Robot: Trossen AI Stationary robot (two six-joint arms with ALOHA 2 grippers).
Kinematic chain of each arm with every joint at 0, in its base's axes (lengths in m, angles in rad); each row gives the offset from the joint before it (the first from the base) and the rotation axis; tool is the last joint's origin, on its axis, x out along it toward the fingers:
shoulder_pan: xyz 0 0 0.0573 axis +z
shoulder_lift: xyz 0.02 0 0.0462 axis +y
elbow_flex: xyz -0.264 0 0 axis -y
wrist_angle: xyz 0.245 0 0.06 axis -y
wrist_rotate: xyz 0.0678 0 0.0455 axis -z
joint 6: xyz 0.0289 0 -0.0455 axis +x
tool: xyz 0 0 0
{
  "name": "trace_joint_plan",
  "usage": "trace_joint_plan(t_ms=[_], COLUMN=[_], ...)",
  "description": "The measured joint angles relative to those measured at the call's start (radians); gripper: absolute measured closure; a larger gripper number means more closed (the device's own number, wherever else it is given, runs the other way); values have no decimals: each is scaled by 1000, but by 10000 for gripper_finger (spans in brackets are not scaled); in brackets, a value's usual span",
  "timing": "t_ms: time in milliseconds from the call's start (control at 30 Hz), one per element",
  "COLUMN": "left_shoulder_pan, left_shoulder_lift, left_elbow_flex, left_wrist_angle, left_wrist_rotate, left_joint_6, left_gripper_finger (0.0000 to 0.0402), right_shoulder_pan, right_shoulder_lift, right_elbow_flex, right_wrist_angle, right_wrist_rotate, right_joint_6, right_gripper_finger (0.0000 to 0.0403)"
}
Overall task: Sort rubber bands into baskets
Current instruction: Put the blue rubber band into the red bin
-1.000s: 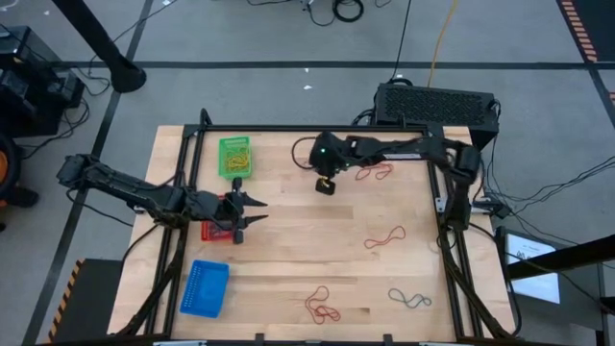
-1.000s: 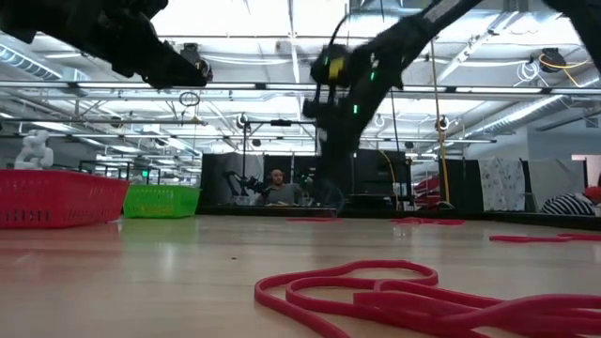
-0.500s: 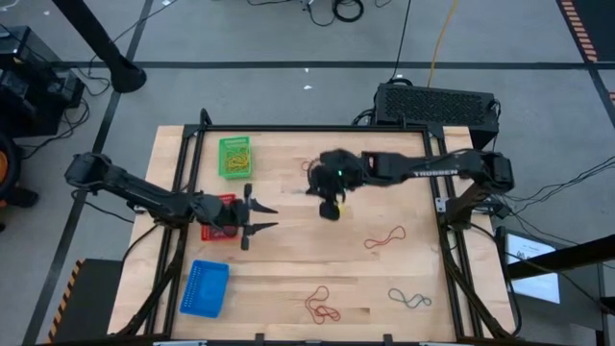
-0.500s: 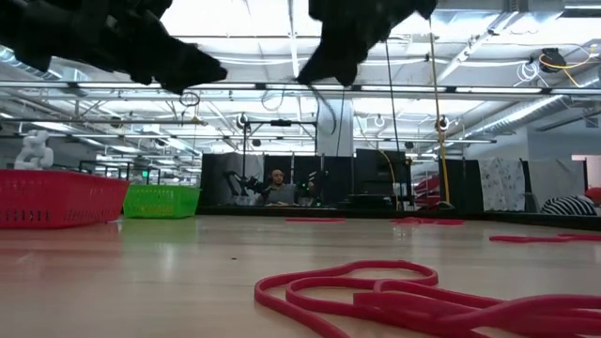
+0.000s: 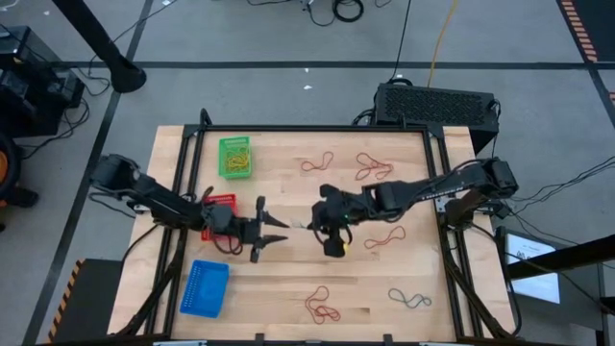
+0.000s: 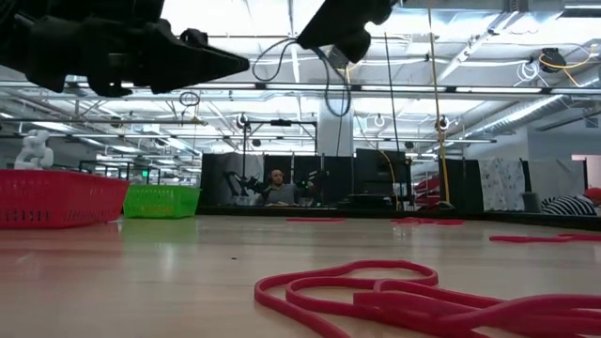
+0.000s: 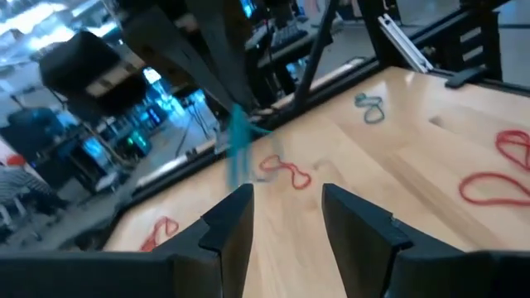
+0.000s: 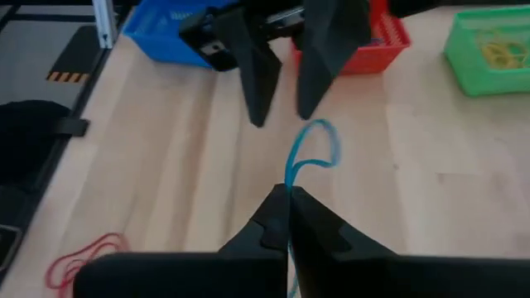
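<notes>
The right claw [image 8: 288, 199] pinches a blue rubber band [image 8: 310, 153]; the spread left claw [image 8: 281, 79] should close gently around its loop.

Even, bright overhead light fills the high view; the pale wooden tabletop [image 5: 288, 279] shows only soft, short shadows. In the low view, glaring white ceiling lights [image 6: 254, 19] along the top of the frame wash out, turning the dark robot arms [image 6: 113, 52] into silhouettes, and the looped red rubber band [image 6: 394, 296] at lower right is clear and sharp. The left wrist view is smeared with motion blur, worst at upper left. The right wrist view is brightly lit, with the thin blue rubber band [image 8: 315, 153] slightly blurred.
</notes>
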Motion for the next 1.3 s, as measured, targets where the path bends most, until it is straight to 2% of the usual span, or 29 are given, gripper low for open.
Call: trace_joint_plan(t_ms=[333,467,700,900,1033,1200,1300], left_shoulder_pan=[-19,-17,-4,-1,-2,-2,-2], left_shoulder_lift=[111,170,242,248,248,248,248], left_elbow_flex=[92,127,194,218,218,218,217], left_wrist_angle=[19,15,14,-18,-16,-16,-17], left_wrist_rotate=[-6,-4,-61,-58,-57,-57,-57], left_joint_6=[13,-74,-149,-193,-193,-190,-185], left_gripper_finger=[249,249,249,252,287,381,393], right_shoulder_pan=[66,74,74,74,74,74,73], right_shoulder_lift=[65,74,73,73,73,73,73], right_elbow_flex=[0,0,0,0,0,0,0], right_wrist_angle=[-12,18,25,25,19,-3,-10], right_wrist_rotate=[57,75,73,73,72,71,71], right_joint_6=[63,63,78,82,82,82,82], right_gripper_finger=[402,402,402,402,402,402,401])
